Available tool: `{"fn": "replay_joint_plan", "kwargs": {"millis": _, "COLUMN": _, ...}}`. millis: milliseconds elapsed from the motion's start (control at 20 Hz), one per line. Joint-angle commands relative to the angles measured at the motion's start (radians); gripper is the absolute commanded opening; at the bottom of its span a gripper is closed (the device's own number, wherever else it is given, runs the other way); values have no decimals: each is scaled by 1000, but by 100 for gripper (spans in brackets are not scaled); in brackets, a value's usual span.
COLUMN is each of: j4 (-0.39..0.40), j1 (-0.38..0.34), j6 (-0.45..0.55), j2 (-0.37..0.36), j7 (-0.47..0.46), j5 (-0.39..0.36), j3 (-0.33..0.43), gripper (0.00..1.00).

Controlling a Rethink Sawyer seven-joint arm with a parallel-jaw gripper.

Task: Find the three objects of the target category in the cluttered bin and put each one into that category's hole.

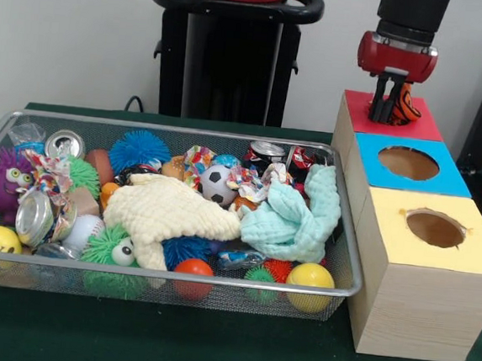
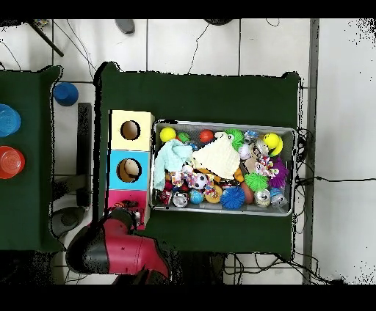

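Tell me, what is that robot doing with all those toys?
The robot's gripper is over the red-topped box, holding something orange with black stripes right at the top of that box. It looks like it is dropping it in there. Next to it are a blue-topped box and a yellow-topped box, each with a round hole. The wire bin is still full of balls, cans, spiky toys and two cloths.

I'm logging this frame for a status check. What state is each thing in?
gripper: shut on the orange striped toy, over the red box
orange striped toy: held, not released
red box: hole hidden
blue box: hole uncovered
yellow box: hole uncovered
wire bin: heaped with clutter
mint cloth: crumpled
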Motion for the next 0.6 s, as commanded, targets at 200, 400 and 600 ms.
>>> {"fn": "replay_joint_plan", "kwargs": {"millis": 200, "j4": -91, "j1": 5, "j6": -21, "j2": 77, "j7": 217, "j5": 43, "j3": 24, "gripper": 0}}
{"fn": "replay_joint_plan", "kwargs": {"millis": 400, "j4": -57, "j1": -29, "j6": -27, "j2": 36, "j7": 212, "j5": 21, "j3": 50, "gripper": 0}}
{"fn": "replay_joint_plan", "kwargs": {"millis": 600, "j4": -18, "j1": -76, "j6": 31, "j2": -60, "j7": 178, "j5": -9, "j3": 75, "gripper": 0}}
